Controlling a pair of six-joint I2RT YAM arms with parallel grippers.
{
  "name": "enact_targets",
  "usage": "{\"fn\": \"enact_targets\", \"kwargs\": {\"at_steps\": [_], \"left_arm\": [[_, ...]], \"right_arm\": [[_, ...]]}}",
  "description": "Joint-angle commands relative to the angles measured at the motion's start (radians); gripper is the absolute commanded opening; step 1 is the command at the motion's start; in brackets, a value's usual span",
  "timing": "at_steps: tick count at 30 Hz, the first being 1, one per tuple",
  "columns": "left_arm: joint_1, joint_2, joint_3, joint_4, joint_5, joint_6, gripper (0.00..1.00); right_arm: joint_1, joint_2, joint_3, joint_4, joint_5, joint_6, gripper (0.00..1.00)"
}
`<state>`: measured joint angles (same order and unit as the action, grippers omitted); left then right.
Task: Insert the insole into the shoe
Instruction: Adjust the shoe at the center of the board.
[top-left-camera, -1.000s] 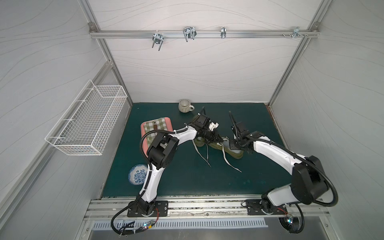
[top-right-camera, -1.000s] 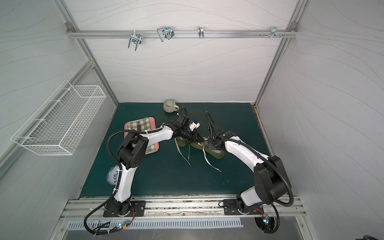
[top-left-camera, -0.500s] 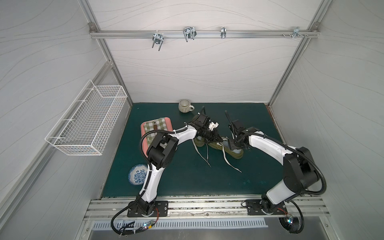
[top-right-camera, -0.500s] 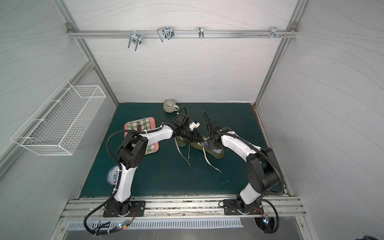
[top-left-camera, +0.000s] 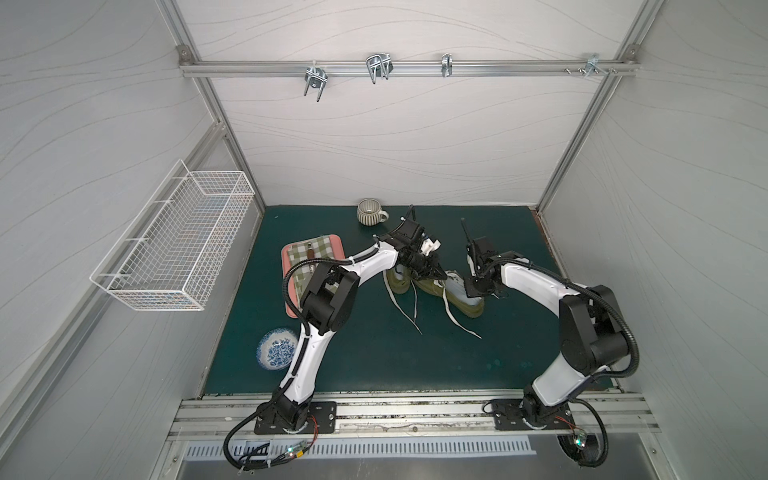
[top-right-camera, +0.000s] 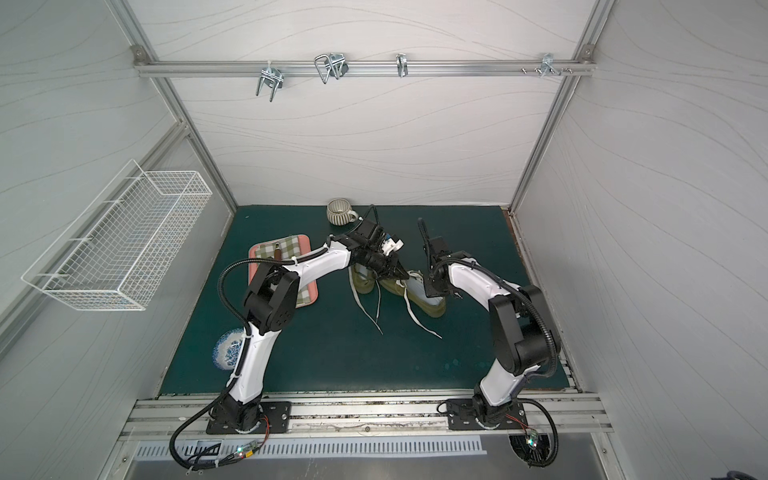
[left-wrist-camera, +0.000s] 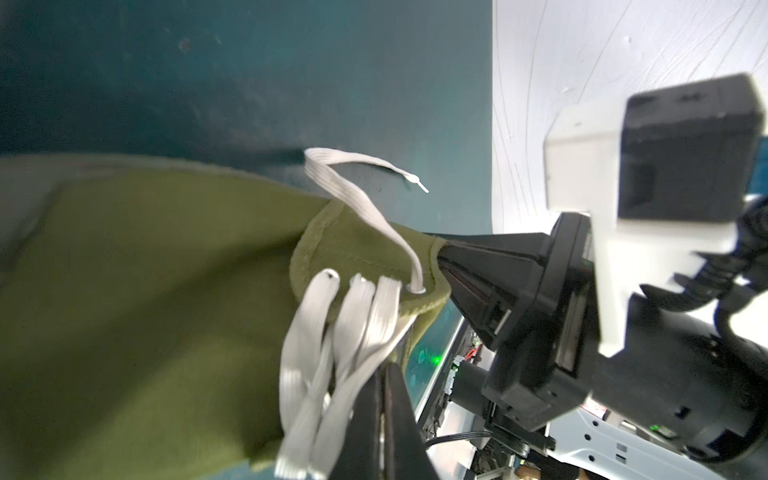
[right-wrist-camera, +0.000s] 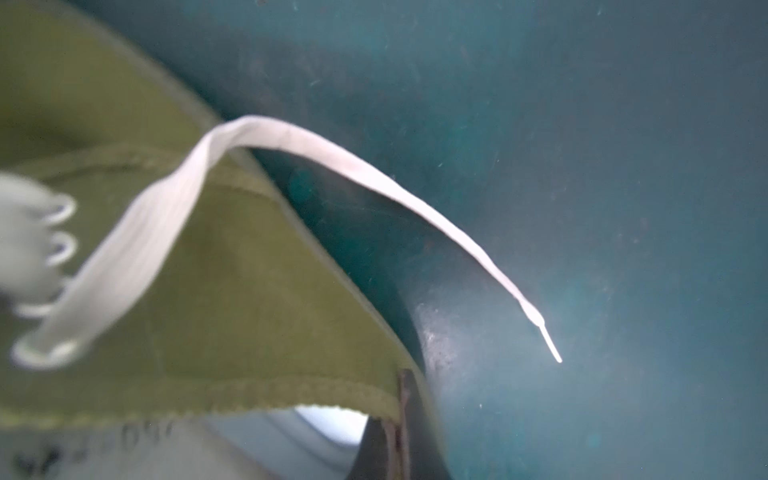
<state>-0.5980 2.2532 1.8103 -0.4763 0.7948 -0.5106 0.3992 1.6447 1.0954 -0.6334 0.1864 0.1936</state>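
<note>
An olive canvas shoe (top-left-camera: 461, 297) lies near the middle of the dark green surface (top-left-camera: 374, 353). Its white laces (top-left-camera: 451, 318) trail loose, and a second olive shoe (top-left-camera: 397, 280) sits just beside it. The insole (top-left-camera: 455, 284) shows as a pale blue-white sheet inside the shoe's opening. How far it reaches toward the toe is hidden. The right fingers (left-wrist-camera: 490, 257) are closed on the canvas edge by the top eyelet. The left fingers (left-wrist-camera: 399, 415) are closed too, seemingly pinching the opposite laced edge, which would keep the mouth spread. The canvas looks soft and light, folding where it is pinched, so the stitched rim seems the firmest place to grip. The insole appears thin and flexible, likely to buckle if shoved from one end. Holding it near its heel and pressing it flat would probably suit.
</note>
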Motion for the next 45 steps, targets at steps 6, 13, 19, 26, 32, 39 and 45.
{"fn": "enact_targets", "kwargs": {"at_steps": [6,13,19,26,32,39,45], "left_arm": [[0.027,0.072,0.23,-0.232,-0.097,0.152,0.0],[0.045,0.144,0.376,-0.342,-0.135,0.198,0.0],[0.065,0.151,0.399,-0.349,-0.151,0.204,0.0],[0.102,0.106,0.399,-0.364,-0.19,0.181,0.37],[0.129,-0.035,0.254,-0.297,-0.218,0.16,0.54],[0.171,-0.224,0.005,-0.194,-0.245,0.144,0.59],[0.211,-0.338,-0.146,-0.17,-0.265,0.154,0.6]], "right_arm": [[0.0,-0.135,-0.061,-0.004,-0.171,0.121,0.0],[0.001,-0.102,-0.124,0.169,-0.369,0.3,0.0],[0.038,-0.001,-0.104,0.269,-0.379,0.359,0.0],[0.066,0.105,-0.011,0.305,-0.357,0.403,0.0],[0.073,0.152,0.036,0.315,-0.325,0.449,0.0],[0.073,0.177,0.015,0.382,-0.311,0.559,0.0],[0.076,0.204,0.04,0.397,-0.297,0.568,0.0]]}}
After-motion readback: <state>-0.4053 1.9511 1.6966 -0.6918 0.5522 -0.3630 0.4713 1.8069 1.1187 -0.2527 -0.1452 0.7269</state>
